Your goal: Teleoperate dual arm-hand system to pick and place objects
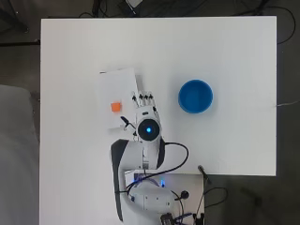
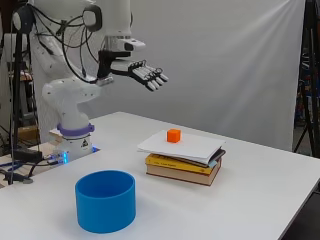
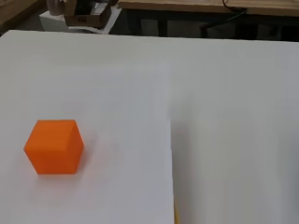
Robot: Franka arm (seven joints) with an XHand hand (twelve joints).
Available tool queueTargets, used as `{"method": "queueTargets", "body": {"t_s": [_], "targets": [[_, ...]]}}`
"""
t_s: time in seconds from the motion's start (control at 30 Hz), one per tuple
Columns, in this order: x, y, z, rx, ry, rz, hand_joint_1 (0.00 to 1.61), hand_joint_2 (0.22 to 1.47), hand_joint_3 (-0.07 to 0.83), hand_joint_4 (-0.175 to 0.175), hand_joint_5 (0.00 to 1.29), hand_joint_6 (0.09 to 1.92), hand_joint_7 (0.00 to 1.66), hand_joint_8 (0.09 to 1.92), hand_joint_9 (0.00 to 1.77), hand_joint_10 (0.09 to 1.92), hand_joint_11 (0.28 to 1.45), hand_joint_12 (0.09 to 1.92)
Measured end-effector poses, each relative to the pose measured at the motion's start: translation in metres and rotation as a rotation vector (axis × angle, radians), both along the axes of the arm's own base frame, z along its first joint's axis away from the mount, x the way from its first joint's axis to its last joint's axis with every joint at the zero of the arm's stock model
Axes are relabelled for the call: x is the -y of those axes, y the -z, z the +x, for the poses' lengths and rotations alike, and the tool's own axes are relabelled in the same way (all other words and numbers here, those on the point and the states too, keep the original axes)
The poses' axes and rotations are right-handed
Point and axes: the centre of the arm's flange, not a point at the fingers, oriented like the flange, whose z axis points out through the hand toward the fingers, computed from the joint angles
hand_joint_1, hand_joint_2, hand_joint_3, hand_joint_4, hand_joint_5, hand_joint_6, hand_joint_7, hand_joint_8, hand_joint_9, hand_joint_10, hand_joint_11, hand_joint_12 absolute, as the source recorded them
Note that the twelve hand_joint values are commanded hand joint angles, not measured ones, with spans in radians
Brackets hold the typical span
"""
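Observation:
A small orange cube [image 1: 116, 107] [image 2: 173, 135] [image 3: 54, 146] rests on a white sheet [image 2: 187, 146] that tops a stack of books [image 2: 183, 168]. The hand [image 2: 142, 72] [image 1: 144, 100] hangs high above the table, open, its fingers stretched out and holding nothing. In the overhead view it sits just right of the cube, over the edge of the white sheet [image 1: 118, 96]. A blue bowl [image 1: 195, 96] [image 2: 105, 200] stands on the table to the right of the hand, empty as far as I can see.
The white table [image 1: 225, 51] stretches wide around the books and the bowl. Cables and a black plug lie near the arm's base [image 1: 154, 199]. A white backdrop [image 2: 240, 60] hangs behind the table.

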Motion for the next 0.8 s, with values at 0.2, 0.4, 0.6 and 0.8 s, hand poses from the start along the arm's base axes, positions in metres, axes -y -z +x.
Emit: {"method": "queueTargets", "body": {"t_s": [0.2, 0.4, 0.6, 0.8], "targets": [[-0.015, 0.06, 0.021, 0.03, -0.063, 0.06, 0.16, 0.93, -0.014, 0.029, 0.14, 0.09, 0.29, 0.09, 0.43, 0.09, 0.5, 0.09], [-0.036, 0.109, 0.032, 0.003, -0.205, 0.095, 0.12, 0.95, 0.0, 0.005, 0.19, 0.09, 0.38, 0.09, 0.5, 0.09, 0.53, 0.09], [-0.058, 0.152, 0.029, -0.038, -0.273, 0.137, 0.15, 1.02, 0.012, 0.004, 0.31, 0.09, 0.49, 0.09, 0.58, 0.09, 0.55, 0.09], [-0.072, 0.187, 0.028, -0.104, -0.335, 0.138, 0.23, 1.01, 0.0, 0.004, 0.24, 0.09, 0.34, 0.09, 0.46, 0.09, 0.51, 0.09]]}}
